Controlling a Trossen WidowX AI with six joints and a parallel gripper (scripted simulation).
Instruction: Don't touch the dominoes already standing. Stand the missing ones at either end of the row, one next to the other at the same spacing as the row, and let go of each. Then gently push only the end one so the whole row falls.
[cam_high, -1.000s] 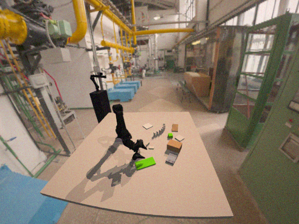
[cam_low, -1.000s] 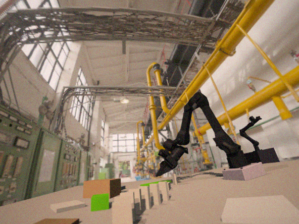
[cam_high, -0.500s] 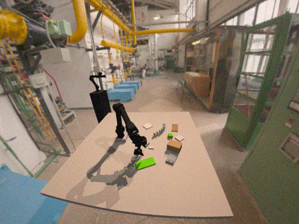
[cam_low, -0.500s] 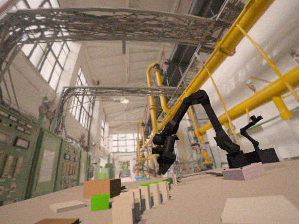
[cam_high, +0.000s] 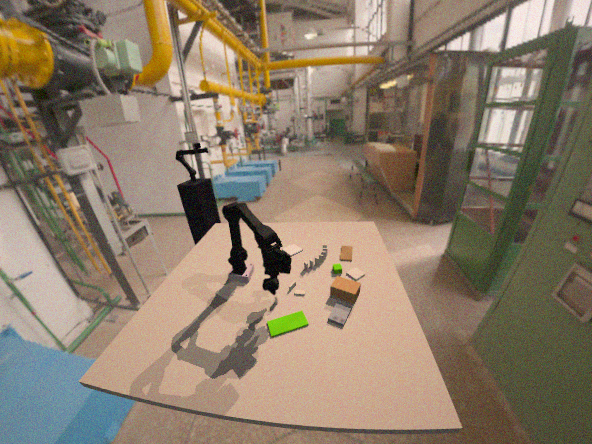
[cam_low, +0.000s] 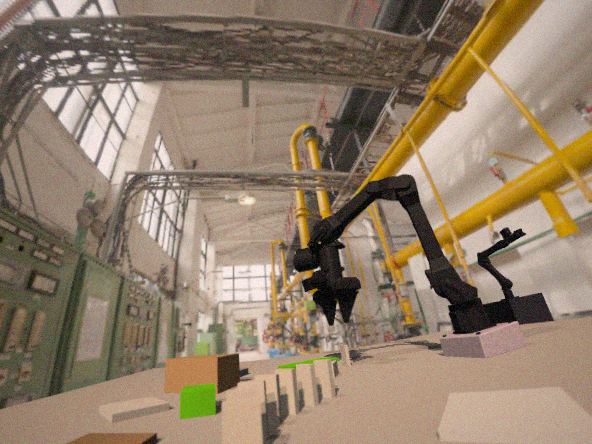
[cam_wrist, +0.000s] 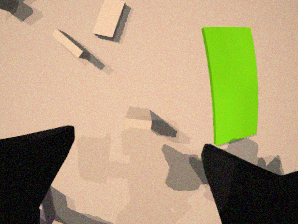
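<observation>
Hanging over the bench (cam_high: 370, 380) (cam_low: 390, 395) (cam_wrist: 170, 75) at the left of the top view, the jaws (cam_high: 271, 290) (cam_low: 338, 323) stand wide apart with nothing between them, presumably leaving room to straddle the nearest loose domino (cam_wrist: 139, 119). Rightward come a narrow-side-up domino (cam_high: 292, 286) (cam_wrist: 69, 44) and a flat-lying domino (cam_high: 299, 293) (cam_wrist: 111, 19), both pale, plain slabs, then the curving row (cam_high: 315, 262) (cam_low: 306, 384), its pieces upright on their short ends, faces turned to their neighbours, evidently so each can topple the next.
</observation>
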